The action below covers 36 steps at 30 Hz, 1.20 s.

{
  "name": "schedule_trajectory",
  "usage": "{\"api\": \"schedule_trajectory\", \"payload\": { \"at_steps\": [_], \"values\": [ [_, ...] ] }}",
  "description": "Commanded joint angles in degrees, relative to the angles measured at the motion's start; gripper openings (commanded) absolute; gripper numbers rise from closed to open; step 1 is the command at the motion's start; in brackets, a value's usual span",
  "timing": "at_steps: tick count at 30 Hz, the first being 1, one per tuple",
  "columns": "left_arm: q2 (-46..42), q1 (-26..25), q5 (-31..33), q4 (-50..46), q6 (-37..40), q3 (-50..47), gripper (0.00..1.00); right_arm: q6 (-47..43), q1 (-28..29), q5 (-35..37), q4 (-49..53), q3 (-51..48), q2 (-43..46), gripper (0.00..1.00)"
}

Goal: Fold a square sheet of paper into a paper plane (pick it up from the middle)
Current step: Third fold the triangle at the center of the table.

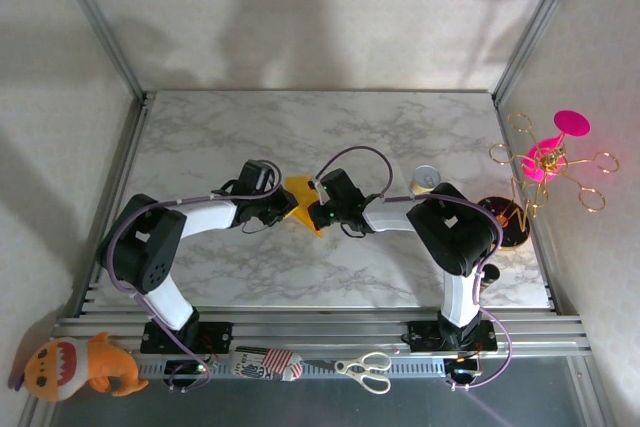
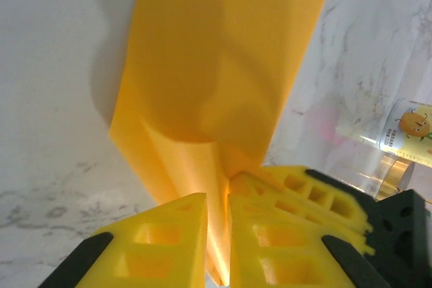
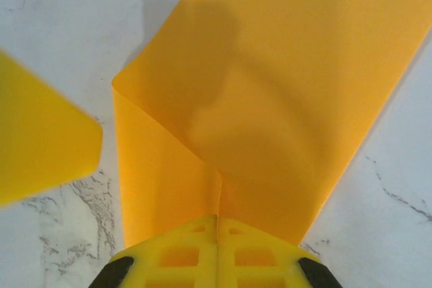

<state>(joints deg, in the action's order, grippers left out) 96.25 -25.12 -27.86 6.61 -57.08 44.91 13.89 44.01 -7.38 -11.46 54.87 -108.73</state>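
Yellow fingers of the right gripper are pressed flat together on the sheet, biting a raised crease right at their tips. Ahead of them the orange-yellow paper fans out and lies down on the table. The left gripper faces the same ridge from the opposite side. Its jaws stand a sliver apart, and I cannot tell whether they really grip it.

So the sheet sits between the two tools, tented at its middle. Taking it there seems meant to lift it by a pinch of slack, since flat paper offers no edge to grab. Two opposed holds would also keep the crease straight. No dart shape shows, so the folding looks far from done.

Off the right gripper's outer side stand a can and a gilt wire stand with a pink top. Behind both arms, along the rail, lie scissors and a plush toy. Pale walls and a metal frame close in the marble surface.
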Motion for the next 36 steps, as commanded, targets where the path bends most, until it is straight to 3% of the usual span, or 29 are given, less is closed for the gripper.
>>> {"api": "schedule_trajectory", "payload": {
  "at_steps": [1, 17, 36],
  "values": [
    [-0.44, -0.67, -2.31, 9.28, -5.07, -1.12, 0.15, 1.39, -0.6, -0.53, 3.79, 0.98, -2.36, 0.03],
    [4.78, -1.24, -2.82, 11.75, -4.54, -1.68, 0.14, 2.5, -1.0, -1.5, 5.3, 1.96, -3.5, 0.04],
    [6.05, -0.98, -0.75, 7.87, -2.16, -2.01, 0.13, 2.82, -1.12, -1.14, 6.48, 2.55, -3.77, 0.04]
  ]
}}
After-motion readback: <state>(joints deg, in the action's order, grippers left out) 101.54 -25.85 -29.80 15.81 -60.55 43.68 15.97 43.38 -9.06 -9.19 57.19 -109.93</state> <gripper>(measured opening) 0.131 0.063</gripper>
